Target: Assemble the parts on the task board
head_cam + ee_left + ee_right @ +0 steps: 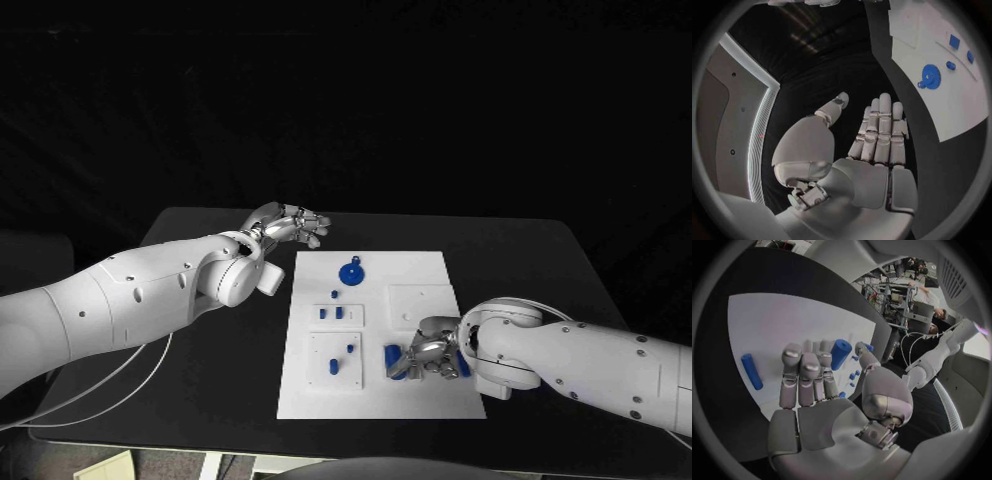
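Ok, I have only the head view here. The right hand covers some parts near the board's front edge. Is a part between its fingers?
Observer: The right wrist view shows a blue cylinder between the thumb and fingertips of the right hand. I cannot tell whether they touch it.
Operator: Does anything lie beside that hand?
Observer: Yes, a blue rod lies flat on the task board, apart from the fingers.
Operator: And the left hand?
Observer: In the left wrist view the left hand holds nothing, its fingers straight.

One white task board (pixel 378 300), two hands, roughly nine small blue parts (pixel 352 272), some partly hidden.
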